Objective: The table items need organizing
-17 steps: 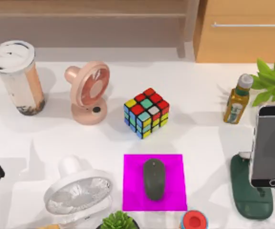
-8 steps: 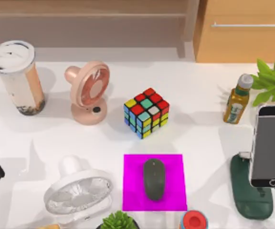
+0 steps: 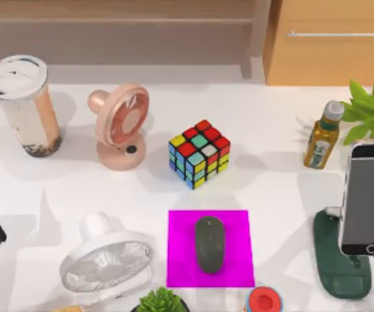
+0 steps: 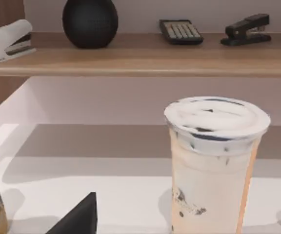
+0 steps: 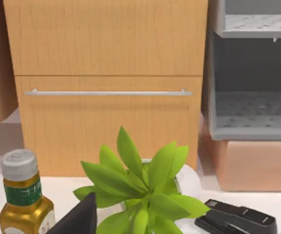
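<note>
White, glossy tabletop [image 3: 278, 188], catalogued left to right with the magenta mat [image 3: 239, 224] as landmark.

Left arm: parked at the tabletop's left edge, far left of the mat. Whether its gripper is open or closed, cannot tell.

Cup [image 3: 23, 104]: clear, white-lidded, brownish drink; stands upright far left of the mat and well behind it, long axis vertical, lid upward. The left wrist view faces it close on [image 4: 213, 165], which suggests it is the left arm's likely concern.

Pink fan [image 3: 121, 127] and white fan [image 3: 106, 263]: left of the mat, one behind, one level with it. Not task items.

Puzzle cube [image 3: 200, 154]: just behind the mat. Not a task item.

Mouse [image 3: 210, 244]: dark grey, oval; lies flat on the mat, roughly centred, long axis running front to back. Judged already in its proper place.

Smartphone [image 3: 369, 198]: black screen, silver edge; well right of the mat, leaning screen-up over a dark green stand [image 3: 343, 260], long axis front to back. Judged deliberately propped for viewing.

Right arm: parked out past the mat's right; state of its gripper, cannot tell.
</note>
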### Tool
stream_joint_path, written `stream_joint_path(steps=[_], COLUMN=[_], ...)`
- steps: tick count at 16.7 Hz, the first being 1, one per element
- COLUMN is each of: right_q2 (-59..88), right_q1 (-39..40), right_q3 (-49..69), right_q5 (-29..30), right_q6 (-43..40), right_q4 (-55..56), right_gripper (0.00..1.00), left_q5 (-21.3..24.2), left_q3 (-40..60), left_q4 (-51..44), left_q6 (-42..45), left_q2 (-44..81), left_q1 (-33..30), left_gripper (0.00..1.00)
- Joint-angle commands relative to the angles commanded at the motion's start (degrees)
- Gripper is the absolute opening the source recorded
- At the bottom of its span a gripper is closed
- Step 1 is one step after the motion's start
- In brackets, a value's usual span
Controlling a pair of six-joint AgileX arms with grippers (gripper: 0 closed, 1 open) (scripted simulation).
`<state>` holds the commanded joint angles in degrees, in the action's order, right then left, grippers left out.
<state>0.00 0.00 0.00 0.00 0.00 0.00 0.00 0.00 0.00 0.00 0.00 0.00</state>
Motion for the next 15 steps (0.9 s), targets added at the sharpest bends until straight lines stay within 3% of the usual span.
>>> stream_joint_path(steps=[3,7,11,15], right_q2=[0.0,0.0,0.0,0.0], right_q1=[0.0,0.0,0.0,0.0], right_q3=[0.0,0.0,0.0,0.0], right_q5=[0.0,0.0,0.0,0.0], right_q6=[0.0,0.0,0.0,0.0], right_q4=[0.0,0.0,0.0,0.0], right_gripper=[1.0,1.0,1.0,1.0], left_q5=[0.88,4.25,7.19,7.75], left_q3=[0.81,3.15,5.05,5.5], left_q4=[1.7,11.9,28.05,46.96], left_q6=[-0.5,-2.39,-3.68,-3.69], left_q2=[0.59,8.59,26.31,52.35], left_q1=[-0.58,-2.71,-4.02,-3.98], left_gripper=[1.0,1.0,1.0,1.0])
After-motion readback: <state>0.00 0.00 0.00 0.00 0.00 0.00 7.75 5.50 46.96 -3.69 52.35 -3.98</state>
